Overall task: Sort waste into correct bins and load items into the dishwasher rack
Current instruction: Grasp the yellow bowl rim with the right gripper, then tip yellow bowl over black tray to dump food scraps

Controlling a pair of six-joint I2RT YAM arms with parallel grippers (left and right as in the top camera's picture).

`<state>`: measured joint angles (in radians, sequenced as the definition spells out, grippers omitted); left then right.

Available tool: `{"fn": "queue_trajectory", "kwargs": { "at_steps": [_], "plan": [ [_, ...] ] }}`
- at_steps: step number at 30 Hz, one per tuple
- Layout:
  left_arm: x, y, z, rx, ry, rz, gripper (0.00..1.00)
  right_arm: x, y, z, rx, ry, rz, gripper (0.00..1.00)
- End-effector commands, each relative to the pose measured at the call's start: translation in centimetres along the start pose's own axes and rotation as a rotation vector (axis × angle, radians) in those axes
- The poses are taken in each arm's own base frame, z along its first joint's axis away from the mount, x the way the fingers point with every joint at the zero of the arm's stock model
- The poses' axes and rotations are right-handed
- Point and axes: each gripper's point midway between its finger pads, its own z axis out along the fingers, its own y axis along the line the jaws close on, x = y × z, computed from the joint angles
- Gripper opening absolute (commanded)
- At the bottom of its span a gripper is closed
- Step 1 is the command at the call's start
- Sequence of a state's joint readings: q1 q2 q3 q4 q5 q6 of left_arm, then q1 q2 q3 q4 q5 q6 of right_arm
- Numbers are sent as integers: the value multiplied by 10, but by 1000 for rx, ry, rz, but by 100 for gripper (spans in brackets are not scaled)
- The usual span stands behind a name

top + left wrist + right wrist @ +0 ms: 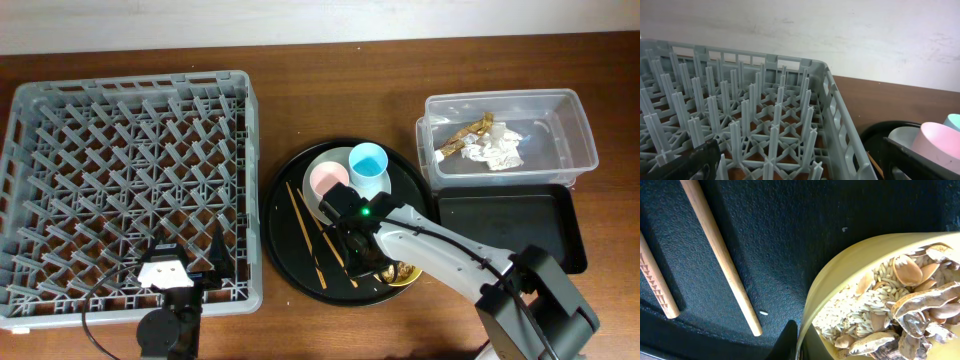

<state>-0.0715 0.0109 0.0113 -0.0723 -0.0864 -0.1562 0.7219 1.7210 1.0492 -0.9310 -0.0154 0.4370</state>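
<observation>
The step in hand, as I judge it, is the food waste: my right claw (358, 258) hangs low over the round black tray (290, 260), at that tray's near-right edge, where the yellow bowl (840, 275) sits heaped with beige seeds and shells (890, 305). One dark fingertip (787, 341) shows just outside the bowl's rim. The other is just inside it, so I am already pinching the rim. The chopsticks (305, 225) lie on the tray's left half, and the pink cup (328, 180) and blue cup (368, 165) stand on the white plate (312, 200) toward its far side. To the right of the tray, the clear tub (570, 110) holds the paper wad (495, 150) and the gold wrapper (465, 135). The shallow black tray (500, 225) beside it looks bare, so I reckon the scraps belong there. Next I need a level carry rightward, then a tip. My left claw (190, 270) is spread with nothing in it, over the near edge of the grey rack (60, 100) left of the tray.
</observation>
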Motion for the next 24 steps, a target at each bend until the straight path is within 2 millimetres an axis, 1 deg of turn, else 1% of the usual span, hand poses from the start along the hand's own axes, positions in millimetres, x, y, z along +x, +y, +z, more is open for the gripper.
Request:
{"fn": "queue_trajectory", "kwargs": {
  "at_steps": [1, 3, 5, 7, 8, 10, 11, 13, 14, 15, 17, 18, 20, 22, 23, 24],
  "plan": [
    [1, 1, 0, -5, 1, 16, 99, -2, 2, -1, -3, -8, 1, 4],
    [1, 1, 0, -5, 1, 16, 100, -8, 5, -11, -14, -31, 1, 4],
    [1, 1, 0, -5, 1, 16, 99, -18, 6, -37, -16, -80, 1, 4],
    [1, 1, 0, -5, 1, 16, 99, -23, -3, -63, 32, -121, 5, 4],
    [1, 1, 0, -5, 1, 16, 99, -27, -8, -80, 34, -146, 22, 4],
    [1, 1, 0, -5, 1, 16, 99, -33, -23, -100, 20, -181, 77, 4],
    [1, 1, 0, -5, 1, 16, 99, -36, -40, -108, 14, -201, 134, 4],
    [1, 1, 0, -5, 1, 16, 99, -38, -71, -116, 1, -208, 219, 4],
    [1, 1, 0, -5, 1, 16, 99, -40, -87, -119, -40, -207, 244, 4],
    [1, 1, 0, -5, 1, 16, 99, -42, -98, -121, -79, -206, 264, 4],
    [1, 1, 0, -5, 1, 16, 99, -46, -131, -123, -181, -216, 335, 4],
    [1, 1, 0, -5, 1, 16, 99, -46, -144, -124, -213, -228, 366, 4],
    [1, 1, 0, -5, 1, 16, 99, -49, -174, -132, -340, -290, 433, 4],
    [1, 1, 0, -5, 1, 16, 99, -51, -193, -140, -440, -357, 469, 4],
    [1, 1, 0, -5, 1, 16, 99, -51, -204, -142, -497, -396, 495, 4],
    [1, 1, 0, -5, 1, 16, 99, -49, -210, -140, -526, -413, 515, 4]
  ]
}}
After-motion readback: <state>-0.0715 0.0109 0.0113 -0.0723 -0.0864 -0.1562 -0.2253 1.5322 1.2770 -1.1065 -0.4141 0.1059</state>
